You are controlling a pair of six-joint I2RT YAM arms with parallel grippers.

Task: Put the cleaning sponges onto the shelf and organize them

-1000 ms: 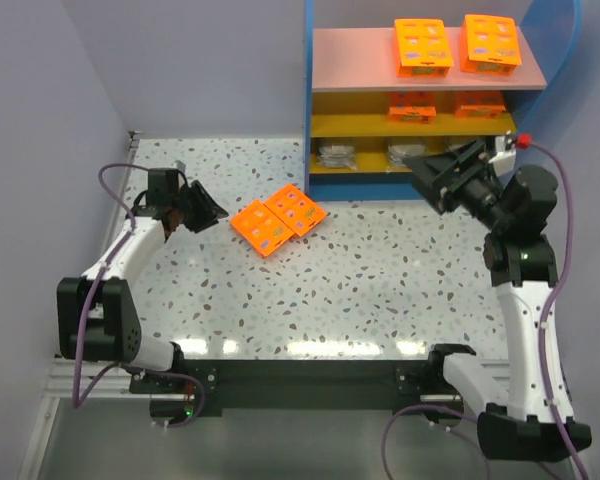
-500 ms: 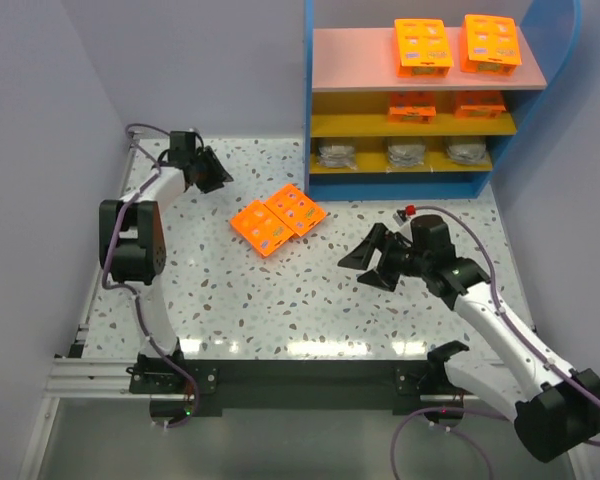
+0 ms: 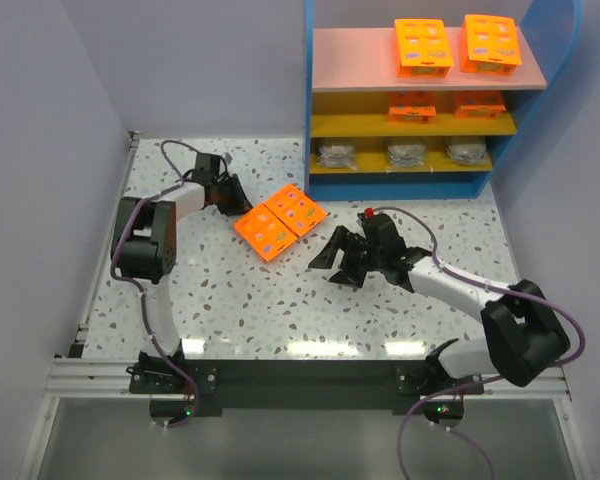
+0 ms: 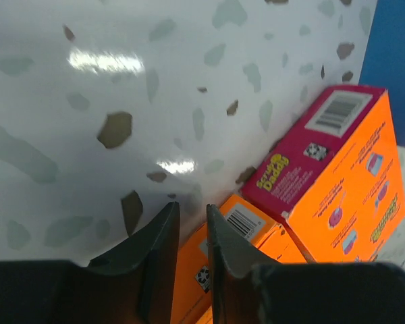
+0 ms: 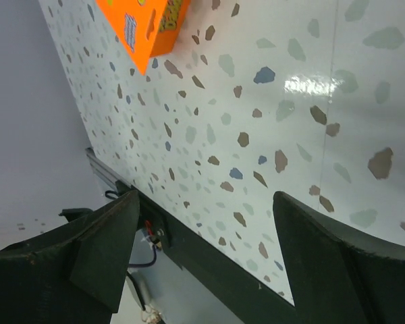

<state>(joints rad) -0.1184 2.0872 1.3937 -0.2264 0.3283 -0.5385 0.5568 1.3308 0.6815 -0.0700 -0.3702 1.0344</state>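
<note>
Lilac walls [image 3: 40, 120] w/ speckled white tabletop [image 3: 280, 300], glare spots.

The left gripper [image 3: 234, 197] has swung from the 9 o'clock edge of the speckled white table [image 3: 280, 300], by way of the far-left corner, to the 10 o'clock side of the nearer flat bright-orange rectangular sponge pack [image 3: 261, 228]. Its jaws have drawn in to a slim gap, fingertips [image 4: 158, 236] just beside that pack's end. The right gripper [image 3: 336, 260] has left the lowest board of the blue-sided shelf unit [image 3: 309, 100] and come down toward the table's middle, at 4 o'clock of that pack, its arm stretched low.
</note>
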